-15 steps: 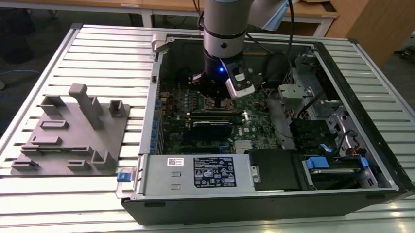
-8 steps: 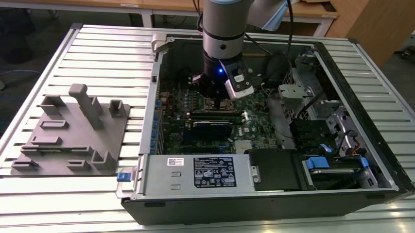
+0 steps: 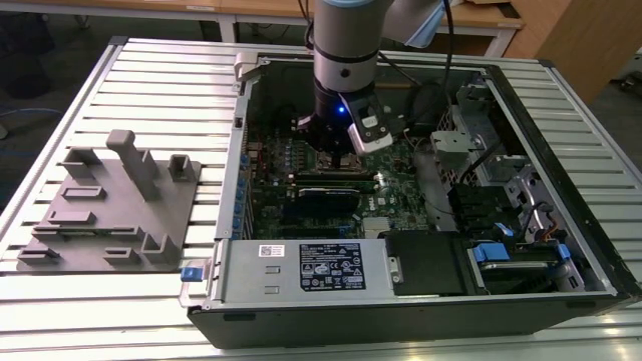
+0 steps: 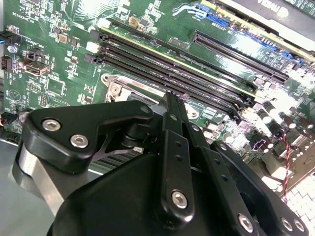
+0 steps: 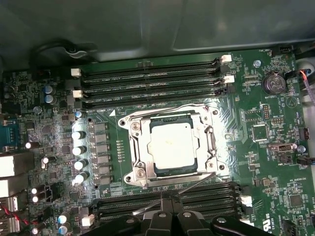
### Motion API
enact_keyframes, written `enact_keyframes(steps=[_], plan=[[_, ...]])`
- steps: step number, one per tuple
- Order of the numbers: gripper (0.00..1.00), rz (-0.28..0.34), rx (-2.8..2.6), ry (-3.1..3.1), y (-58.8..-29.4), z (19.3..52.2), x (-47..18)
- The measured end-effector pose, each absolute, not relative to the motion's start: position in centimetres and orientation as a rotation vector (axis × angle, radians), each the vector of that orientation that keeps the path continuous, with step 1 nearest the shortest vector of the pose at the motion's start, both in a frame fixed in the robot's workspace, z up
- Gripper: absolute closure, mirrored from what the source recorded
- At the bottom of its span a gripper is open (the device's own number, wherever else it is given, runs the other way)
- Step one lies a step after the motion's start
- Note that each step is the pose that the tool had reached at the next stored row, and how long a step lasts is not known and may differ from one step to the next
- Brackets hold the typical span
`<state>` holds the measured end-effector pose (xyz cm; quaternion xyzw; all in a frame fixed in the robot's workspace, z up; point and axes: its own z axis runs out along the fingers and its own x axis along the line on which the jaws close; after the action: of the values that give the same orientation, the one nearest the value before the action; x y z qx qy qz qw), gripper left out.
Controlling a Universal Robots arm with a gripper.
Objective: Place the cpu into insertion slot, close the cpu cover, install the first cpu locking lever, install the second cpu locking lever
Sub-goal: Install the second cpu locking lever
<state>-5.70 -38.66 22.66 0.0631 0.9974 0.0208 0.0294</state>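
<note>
Memory slots (image 5: 150, 81) flanking covered cpu (image 5: 172, 145), claw (image 5: 169, 212) near

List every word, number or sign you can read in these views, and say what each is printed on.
Graphics card: "NVIDIA", partly cut off.
Power supply label: printed, but too small to read.
White sticker beside it: too small to read.
Motherboard white lettering: mostly blurred, but "BATTERY" can be read.
The cpu top: no marking can be made out.

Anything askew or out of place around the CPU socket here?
A cpu locking lever sticks out at an angle, not latched. The cpu sits square in the insertion slot, with the cpu cover flat around it. The gripper is beside the socket.
</note>
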Motion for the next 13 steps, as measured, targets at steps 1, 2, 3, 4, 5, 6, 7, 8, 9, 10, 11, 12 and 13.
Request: enact_keyframes(steps=[1,2,3,4,5,6,7,8,9,10,11,12,13], plan=[[0.89,0.064,0.195,3.075,-38.66,22.62,-5.7],[0.89,0.064,0.195,3.075,-38.67,22.6,-5.71],[0.89,0.063,0.195,3.075,-38.67,22.6,-5.71],[0.89,0.063,0.195,3.075,-38.67,22.6,-5.71],[0.89,0.063,0.195,3.075,-38.67,22.59,-5.71],[0.89,0.063,0.195,3.075,-38.67,22.59,-5.71],[0.89,0.064,0.195,3.075,-38.67,22.58,-5.71],[0.89,0.064,0.195,3.075,-38.67,22.57,-5.71],[0.89,0.064,0.195,3.075,-38.66,22.53,-5.71],[0.89,0.064,0.195,3.075,-38.66,22.51,-5.72],[0.89,0.064,0.195,3.075,-38.66,22.43,-5.73],[0.89,0.064,0.195,3.075,-38.66,22.34,-5.74],[0.89,0.064,0.195,3.075,-38.66,22.33,-5.74]])
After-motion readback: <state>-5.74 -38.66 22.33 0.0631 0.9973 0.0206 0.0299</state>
